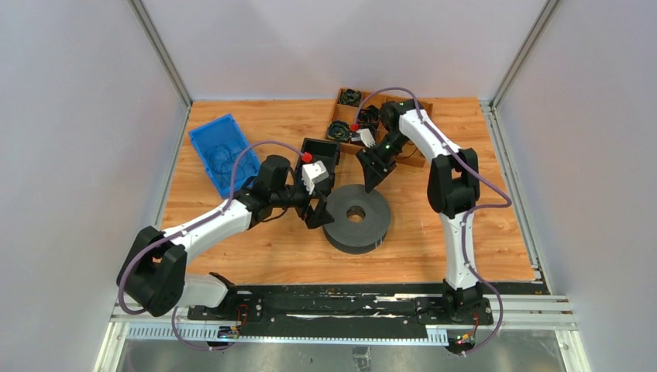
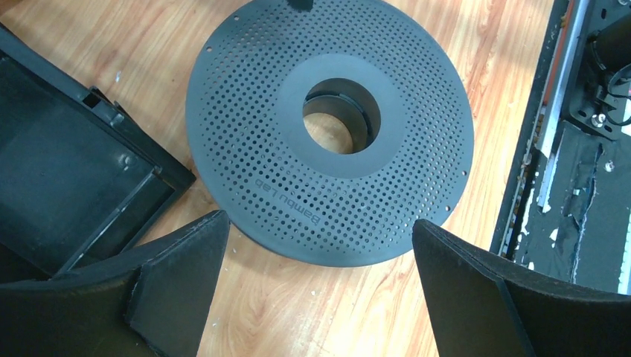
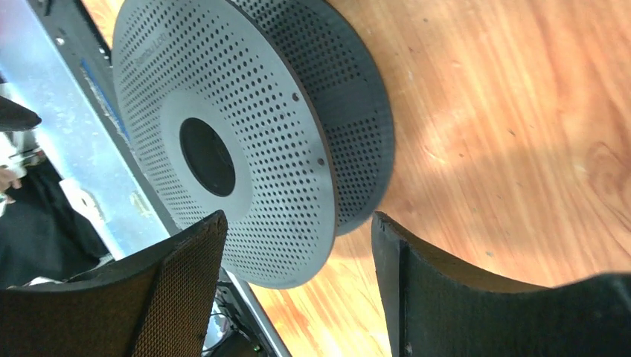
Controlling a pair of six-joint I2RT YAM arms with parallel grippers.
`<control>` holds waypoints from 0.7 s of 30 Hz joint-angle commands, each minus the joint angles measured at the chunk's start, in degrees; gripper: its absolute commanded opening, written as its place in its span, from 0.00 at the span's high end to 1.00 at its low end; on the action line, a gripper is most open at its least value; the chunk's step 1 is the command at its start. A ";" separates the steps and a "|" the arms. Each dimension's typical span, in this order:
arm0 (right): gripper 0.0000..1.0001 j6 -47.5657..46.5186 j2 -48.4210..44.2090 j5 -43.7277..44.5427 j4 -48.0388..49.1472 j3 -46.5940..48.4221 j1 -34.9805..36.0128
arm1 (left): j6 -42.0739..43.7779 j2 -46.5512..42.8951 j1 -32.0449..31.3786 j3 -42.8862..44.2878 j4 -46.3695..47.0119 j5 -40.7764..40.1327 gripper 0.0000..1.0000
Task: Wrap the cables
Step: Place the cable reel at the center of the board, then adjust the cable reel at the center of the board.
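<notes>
The table (image 1: 434,240) is wood, smooth, with visible grain and a light sheen. The spool (image 1: 341,231) looks like matt dark-grey plastic, its flange perforated. The box (image 2: 67,171) is smooth black plastic, faintly glossy. The bin (image 1: 203,151) is blue plastic. The pads (image 3: 186,290) look matt black and rough-textured.

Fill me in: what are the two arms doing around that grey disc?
Both arms hover at the dark grey perforated plastic spool lying flat on the wooden table. The left gripper stands open at its left edge, the right gripper open at its far edge; neither holds anything. No cable is visible on the spool.
</notes>
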 commanded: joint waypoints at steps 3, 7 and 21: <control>0.29 3.83 -7.10 10.16 4.86 -3.35 -0.82 | -3.26 2.77 -0.24 -0.38 1.81 -2.69 0.02; 0.29 6.41 -14.91 11.91 9.20 -10.93 -1.22 | -5.19 4.86 -0.16 -0.14 1.27 -3.82 0.02; 0.30 15.52 -42.23 15.66 20.16 -43.12 -1.54 | -8.83 11.12 0.44 2.62 0.41 4.81 0.02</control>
